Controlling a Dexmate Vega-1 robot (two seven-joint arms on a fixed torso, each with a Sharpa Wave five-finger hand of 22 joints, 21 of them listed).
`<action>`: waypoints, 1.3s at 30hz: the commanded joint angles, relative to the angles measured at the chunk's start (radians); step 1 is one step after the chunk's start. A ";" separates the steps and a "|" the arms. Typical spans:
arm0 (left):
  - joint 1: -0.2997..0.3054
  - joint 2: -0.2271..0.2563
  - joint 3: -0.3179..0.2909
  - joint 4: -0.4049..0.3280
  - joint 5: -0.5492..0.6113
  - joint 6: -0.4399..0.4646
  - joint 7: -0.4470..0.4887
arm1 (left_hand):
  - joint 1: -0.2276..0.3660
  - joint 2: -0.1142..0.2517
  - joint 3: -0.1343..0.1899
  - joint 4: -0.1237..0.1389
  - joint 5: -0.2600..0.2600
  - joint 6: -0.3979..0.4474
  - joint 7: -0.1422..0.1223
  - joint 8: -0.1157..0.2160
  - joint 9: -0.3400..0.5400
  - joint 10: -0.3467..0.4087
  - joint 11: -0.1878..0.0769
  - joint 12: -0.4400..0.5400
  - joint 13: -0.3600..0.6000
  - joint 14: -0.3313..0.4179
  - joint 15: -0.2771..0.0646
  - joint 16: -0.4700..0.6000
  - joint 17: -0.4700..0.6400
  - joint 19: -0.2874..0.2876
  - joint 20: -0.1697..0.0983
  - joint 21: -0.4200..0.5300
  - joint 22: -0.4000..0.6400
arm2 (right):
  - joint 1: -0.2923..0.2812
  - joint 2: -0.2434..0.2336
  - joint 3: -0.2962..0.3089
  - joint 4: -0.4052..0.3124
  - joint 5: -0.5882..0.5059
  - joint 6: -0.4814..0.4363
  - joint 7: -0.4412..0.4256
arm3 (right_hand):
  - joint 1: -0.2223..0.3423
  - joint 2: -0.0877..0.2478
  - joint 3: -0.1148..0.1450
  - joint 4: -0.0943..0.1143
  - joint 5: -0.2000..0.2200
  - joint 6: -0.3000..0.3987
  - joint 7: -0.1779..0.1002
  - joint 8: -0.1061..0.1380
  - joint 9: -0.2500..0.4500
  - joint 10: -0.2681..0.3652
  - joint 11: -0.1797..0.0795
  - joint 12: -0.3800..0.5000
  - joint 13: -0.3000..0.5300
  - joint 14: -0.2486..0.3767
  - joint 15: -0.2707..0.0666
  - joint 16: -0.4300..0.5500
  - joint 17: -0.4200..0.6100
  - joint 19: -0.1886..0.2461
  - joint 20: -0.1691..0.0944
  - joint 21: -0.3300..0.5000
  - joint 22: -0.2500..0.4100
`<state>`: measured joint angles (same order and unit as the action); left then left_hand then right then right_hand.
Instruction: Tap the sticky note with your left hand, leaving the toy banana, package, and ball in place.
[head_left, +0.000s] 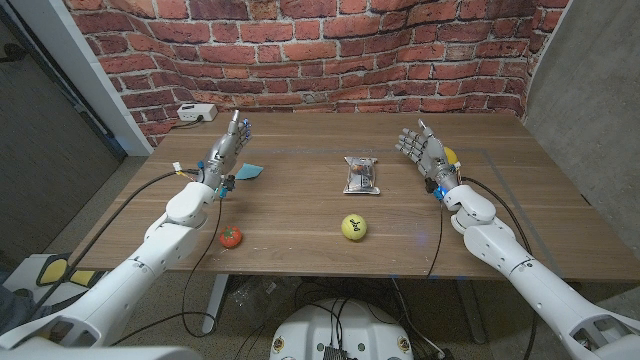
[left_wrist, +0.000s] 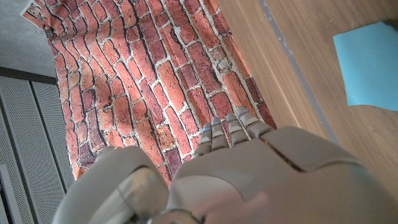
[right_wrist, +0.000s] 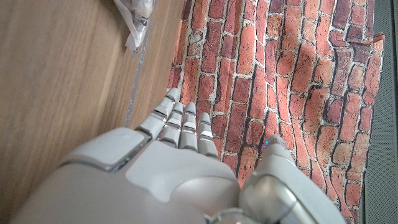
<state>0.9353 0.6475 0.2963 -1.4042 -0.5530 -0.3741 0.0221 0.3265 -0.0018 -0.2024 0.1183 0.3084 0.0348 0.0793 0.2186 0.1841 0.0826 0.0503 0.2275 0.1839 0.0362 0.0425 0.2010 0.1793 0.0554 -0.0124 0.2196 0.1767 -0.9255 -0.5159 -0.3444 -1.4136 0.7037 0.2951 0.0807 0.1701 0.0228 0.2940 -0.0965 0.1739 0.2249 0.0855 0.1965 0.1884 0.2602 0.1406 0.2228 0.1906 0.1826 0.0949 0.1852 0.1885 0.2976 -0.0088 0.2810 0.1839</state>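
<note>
Blue, the sticky note is lying on the tabletop at the frame's left of centre, just beside the left hand, which is hovering empty and spread, seemingly readying to tap.

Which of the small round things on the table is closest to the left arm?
The orange-red ball at the front edge, right beside the left forearm. The yellow-green tennis ball sits farther toward the table's middle.

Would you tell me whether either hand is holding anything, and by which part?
Nothing is held: the left hand and right hand are both open and empty.
</note>
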 joint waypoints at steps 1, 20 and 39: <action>-0.002 0.035 -0.024 0.026 -0.016 -0.011 -0.028 | 0.011 0.002 -0.002 -0.006 0.005 0.012 0.005 0.006 0.001 0.015 -0.004 0.004 0.004 0.013 0.003 0.010 0.003 0.014 0.001 0.003 0.002 | -0.004 0.001 -0.009 -0.007 -0.015 -0.011 -0.018 | 0.005 0.008 0.007 -0.002 0.003 0.003 -0.008 0.007 0.002 0.008 -0.002 0.004 0.003 0.007 -0.001 0.005 0.002 0.008 0.002 -0.003 0.002; 0.017 0.116 -0.005 -0.019 0.359 0.072 0.323 | 0.022 0.008 -0.007 -0.010 0.009 0.052 -0.015 0.012 0.002 0.048 -0.014 0.008 0.005 0.038 -0.006 0.009 0.003 0.028 0.002 0.002 0.002 | -0.027 -0.015 -0.019 -0.070 -0.039 -0.054 -0.073 | 0.003 0.010 0.006 -0.002 0.003 0.009 -0.010 0.008 0.002 0.011 -0.004 0.005 0.002 0.008 -0.003 0.005 0.002 0.010 0.003 -0.006 0.002; 0.047 0.213 0.039 -0.172 0.557 0.353 0.474 | 0.038 0.023 -0.027 -0.012 0.018 0.169 -0.074 0.025 0.001 -0.045 -0.006 -0.033 0.007 -0.079 0.009 -0.027 0.006 -0.076 0.015 -0.032 0.005 | -0.006 -0.001 -0.037 -0.060 -0.045 -0.067 -0.072 | 0.002 0.010 0.006 -0.004 0.003 0.012 -0.013 0.007 0.003 0.012 -0.002 0.005 0.002 0.008 -0.003 0.005 0.002 0.010 0.004 -0.010 0.003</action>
<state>0.9696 0.8067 0.3107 -1.4960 -0.1076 -0.1833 0.4189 0.3620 0.0129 -0.2203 0.1086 0.3236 0.1898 0.0056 0.2379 0.1838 0.0511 0.0411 0.1974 0.1887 -0.0282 0.0448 0.1775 0.1843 -0.0060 0.0053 0.1883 0.1795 -0.9440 -0.5243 -0.3715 -1.4793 0.6623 0.2334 0.0053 0.1701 0.0229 0.2940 -0.0965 0.1739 0.2356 0.0749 0.1965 0.1882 0.2639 0.1369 0.2228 0.1907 0.1826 0.0949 0.1852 0.1883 0.3047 -0.0017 0.2757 0.1838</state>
